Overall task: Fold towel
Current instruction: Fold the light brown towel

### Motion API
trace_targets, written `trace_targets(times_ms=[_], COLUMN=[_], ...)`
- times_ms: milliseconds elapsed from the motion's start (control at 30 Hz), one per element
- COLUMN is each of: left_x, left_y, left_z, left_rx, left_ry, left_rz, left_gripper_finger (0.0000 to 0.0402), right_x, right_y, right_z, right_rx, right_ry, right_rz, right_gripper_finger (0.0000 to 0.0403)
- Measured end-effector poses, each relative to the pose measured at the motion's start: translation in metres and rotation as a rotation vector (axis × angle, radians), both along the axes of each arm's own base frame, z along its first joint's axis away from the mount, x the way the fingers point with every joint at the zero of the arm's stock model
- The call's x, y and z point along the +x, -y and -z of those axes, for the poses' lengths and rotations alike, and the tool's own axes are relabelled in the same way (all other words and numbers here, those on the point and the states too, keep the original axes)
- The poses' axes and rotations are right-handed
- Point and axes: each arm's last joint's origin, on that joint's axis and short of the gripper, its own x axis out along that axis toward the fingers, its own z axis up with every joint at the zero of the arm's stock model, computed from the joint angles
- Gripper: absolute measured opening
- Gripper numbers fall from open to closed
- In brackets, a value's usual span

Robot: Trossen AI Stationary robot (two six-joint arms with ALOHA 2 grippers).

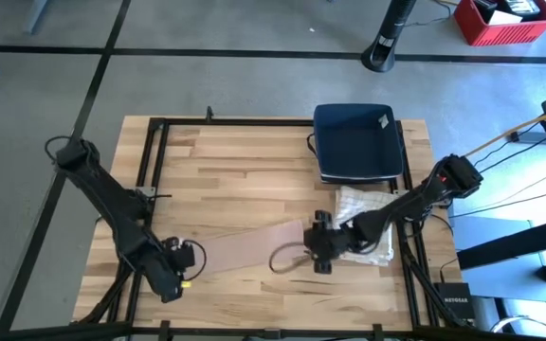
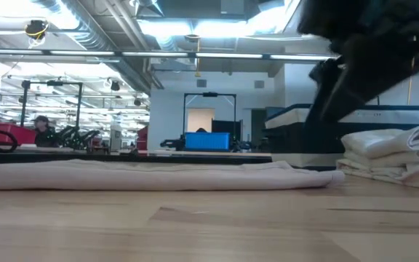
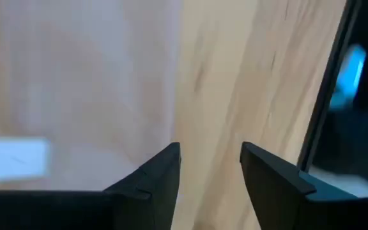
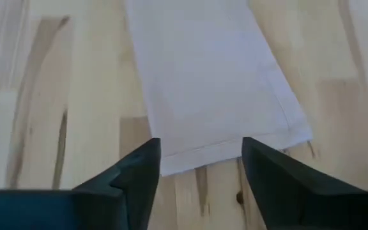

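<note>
The right gripper (image 4: 200, 169) hangs just above the table with its jaws apart and nothing between them; the hemmed short edge of the towel (image 4: 209, 96) lies flat directly ahead of its fingertips. In the high view this gripper (image 1: 318, 248) sits at about five o'clock from the table's centre, at the right end of the towel (image 1: 249, 247). The left gripper (image 3: 209, 163) is likewise spread and empty, its fingers straddling the towel's edge and bare wood; seen from above it (image 1: 186, 268) sits near seven o'clock, at the cloth's opposite end.

Between the two claws the towel lies as a long, narrow strip, slightly slanted, running from roughly seven toward five o'clock along the near side of the wooden table (image 1: 245, 170). The low view shows it resting flat with layered thickness, so I judge one lengthwise fold is made and both ends are let go. What seems left is folding the strip across its length.

At three o'clock lies a pile of pale cloths (image 1: 368, 223), and beyond it, toward one o'clock, a dark blue bin (image 1: 356, 142).
</note>
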Motion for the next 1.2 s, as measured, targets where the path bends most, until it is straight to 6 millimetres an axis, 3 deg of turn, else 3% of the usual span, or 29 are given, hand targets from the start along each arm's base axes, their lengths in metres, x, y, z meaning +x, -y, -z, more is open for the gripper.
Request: trace_targets(times_ms=[167, 333, 567, 733, 900, 1200], left_x=[0.006, 0.011, -0.005, -0.017, -0.025, -0.029], left_y=[-0.014, -0.014, 0.002, 0.020, 0.034, 0.032], left_z=[-0.012, -0.005, -0.002, 0.013, 0.035, 0.067], left_rx=[0.167, 0.190, 0.028, 0.022, 0.049, 0.249], left_ry=[0.247, 0.214, 0.077, 0.009, -0.089, -0.199], left_rz=[-0.121, -0.132, -0.126, -0.174, -0.235, -0.321], left_gripper_finger=[0.0159, 0.0159, 0.0159, 0.0159, 0.0159, 0.0159], right_x=[0.010, 0.016, 0.028, 0.040, 0.044, 0.047], right_y=[0.024, 0.034, 0.013, -0.002, 0.000, 0.002], right_z=[0.001, 0.001, 0.002, 0.029, 0.057, 0.069], right_rx=[0.201, 0.267, 0.095, -0.039, -0.139, -0.274], right_ry=[-0.058, -0.058, 0.112, 0.154, 0.093, 0.087], right_rz=[0.165, 0.176, -0.115, -0.269, -0.228, -0.172], right_gripper_finger=[0.0237, 0.0238, 0.0237, 0.0237, 0.0237, 0.0237])
